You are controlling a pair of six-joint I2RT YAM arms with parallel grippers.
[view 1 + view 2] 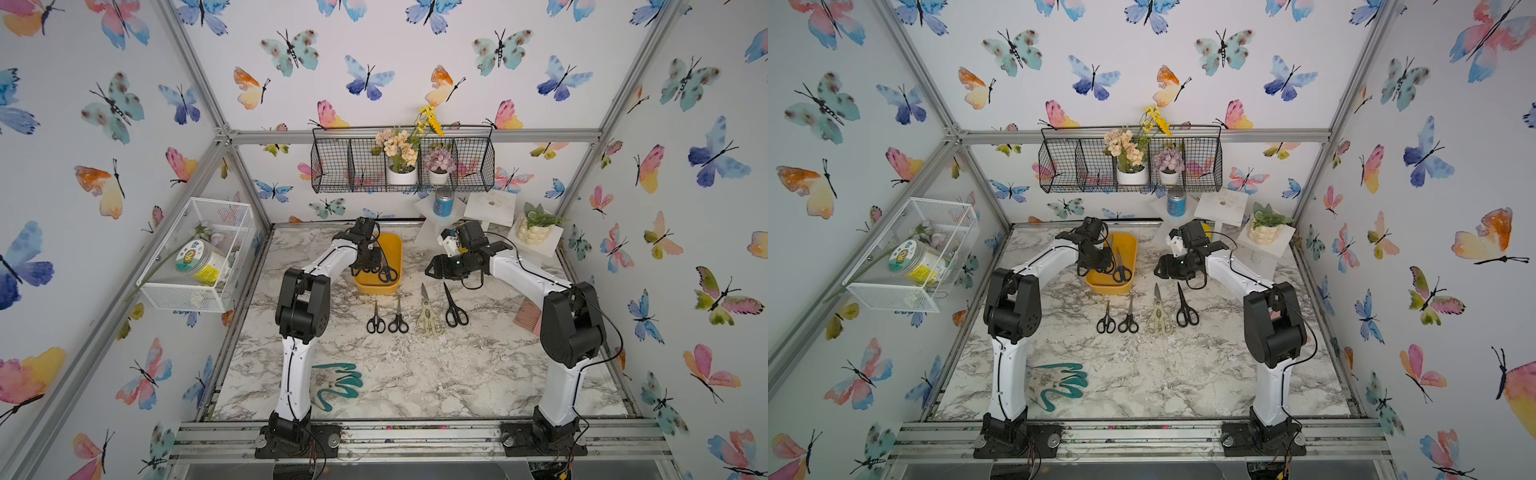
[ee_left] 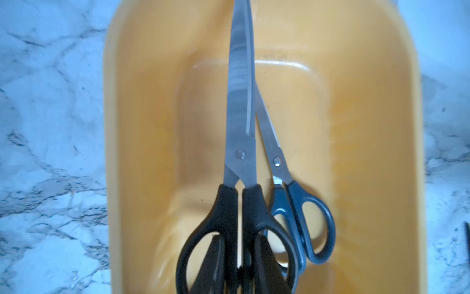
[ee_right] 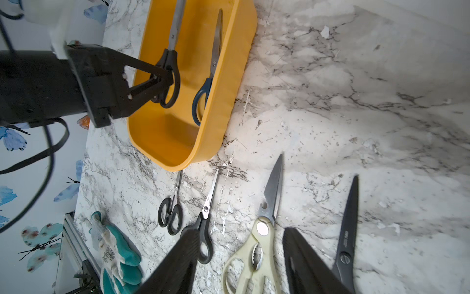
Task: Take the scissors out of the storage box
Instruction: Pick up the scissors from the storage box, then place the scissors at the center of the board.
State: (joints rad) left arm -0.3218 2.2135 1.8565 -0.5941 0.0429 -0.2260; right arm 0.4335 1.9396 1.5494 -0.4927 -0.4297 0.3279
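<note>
Two pairs in storage box (image 2: pixel 381 127) | left gripper (image 2: pixel 239 240) jaws clamped on black-handled scissors (image 2: pixel 239 157) at handles | blue-handled scissors (image 2: pixel 277 163) alongside, free | right gripper (image 3: pixel 240 233) jaws open above tabletop (image 3: pixel 356 101)

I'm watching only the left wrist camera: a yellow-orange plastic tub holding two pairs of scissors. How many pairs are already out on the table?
Observer: Four, in a row before the yellow-orange plastic tub: two small black-handled pairs, cream-handled kitchen shears and long all-black scissors.
Operator: Where's the other arm?
Observer: The right gripper hangs open over the marble-patterned table, right of the tub, holding nothing.
</note>
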